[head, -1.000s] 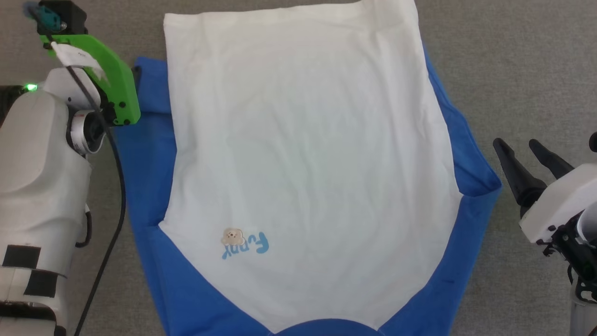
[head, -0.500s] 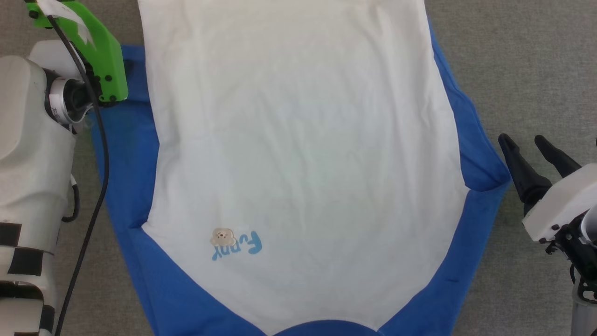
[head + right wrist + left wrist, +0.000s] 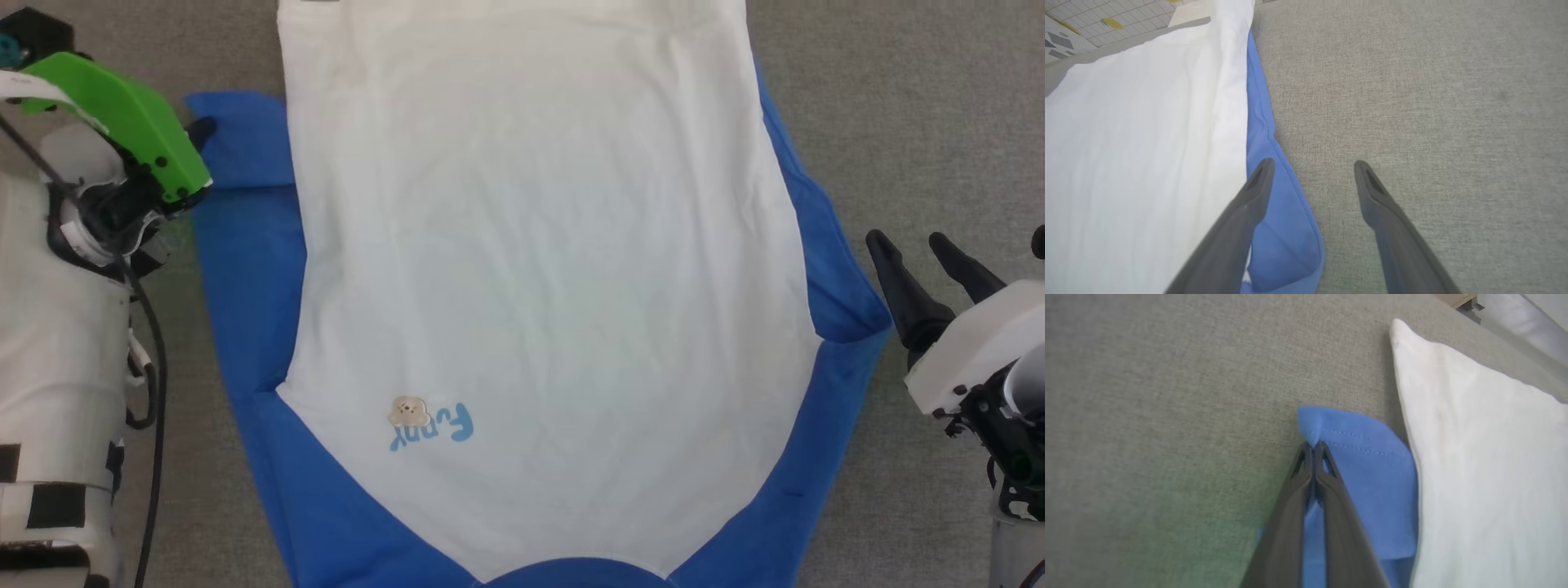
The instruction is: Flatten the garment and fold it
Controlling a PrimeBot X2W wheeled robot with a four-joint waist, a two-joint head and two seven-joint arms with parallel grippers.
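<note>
The garment (image 3: 531, 245) lies flat, chest side up, on the grey surface: a white body with blue sleeves, the blue collar at the head view's bottom edge and a small blue word with a beige figure (image 3: 429, 420). My left gripper (image 3: 1313, 446) is shut on the hemmed corner of the left blue sleeve (image 3: 1363, 465); in the head view its dark tip (image 3: 200, 131) touches that sleeve (image 3: 245, 245). My right gripper (image 3: 906, 238) stands open just right of the right sleeve (image 3: 841, 302). In the right wrist view one finger of that gripper (image 3: 1313, 163) hangs over the sleeve's edge (image 3: 1286, 228), the other over bare surface.
Grey cloth-covered surface (image 3: 898, 98) stretches on both sides of the shirt. Its far edge and a gridded panel (image 3: 1081, 24) lie beyond the hem. A black cable (image 3: 151, 367) hangs along my left forearm, under the green wrist bracket (image 3: 122, 114).
My left gripper has closed on the corner of the left sleeve. The head view has shifted a little. The right gripper has stayed open in the same place.
</note>
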